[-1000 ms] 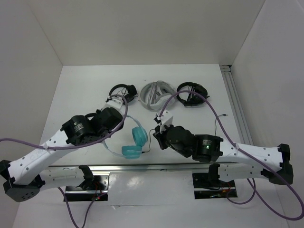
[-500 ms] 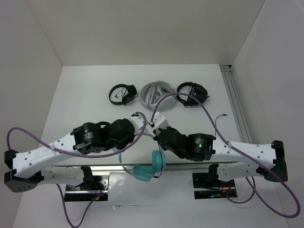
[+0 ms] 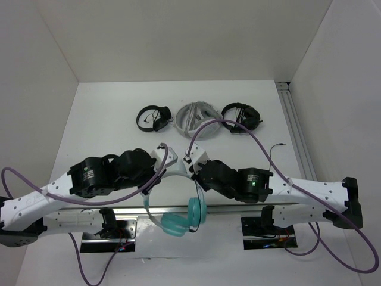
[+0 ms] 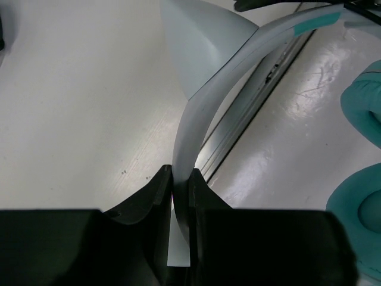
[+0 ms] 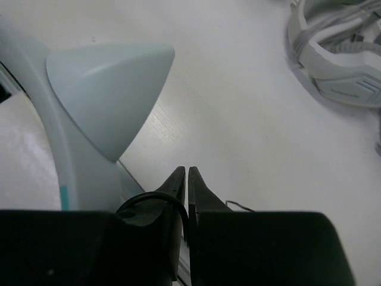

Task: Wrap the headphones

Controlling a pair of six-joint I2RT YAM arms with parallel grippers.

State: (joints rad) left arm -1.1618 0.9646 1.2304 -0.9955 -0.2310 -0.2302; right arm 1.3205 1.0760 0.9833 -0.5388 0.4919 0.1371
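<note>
The headphones [image 3: 178, 221] are hanging in the air at 6 o'clock of the table [image 3: 107, 113], out over its near edge, with the teal ear cups [image 4: 366, 196] lowest and the white headband [image 4: 199, 113] arching up above them. One pointed ear [image 5: 113, 89] on the band is showing large in both wrist views.

My left gripper [image 4: 180, 179] is sitting at 11 o'clock of the ear cups. Its jaws are clamping flat on the headband, and the strip is passing straight through between them.

My right gripper [image 5: 186, 176] is sitting at 12 o'clock of the cups, just beside the left one. Its jaws are standing all but together, with only a hairline slit between the tips. The thin black cable [image 5: 149, 201] is curving into the root of that slit. I appear to be pinching it, though the wrist view is too dark there to be sure.

Progress, as I am judging it: the headset is up and held by the left arm, but no turn of cable is showing around the band or the cups. The winding itself is therefore remaining to be done.

At 12 o'clock of the table, well apart, two black headphones [image 3: 153, 117] are flanking the white-grey headphones [image 3: 196, 116].
</note>
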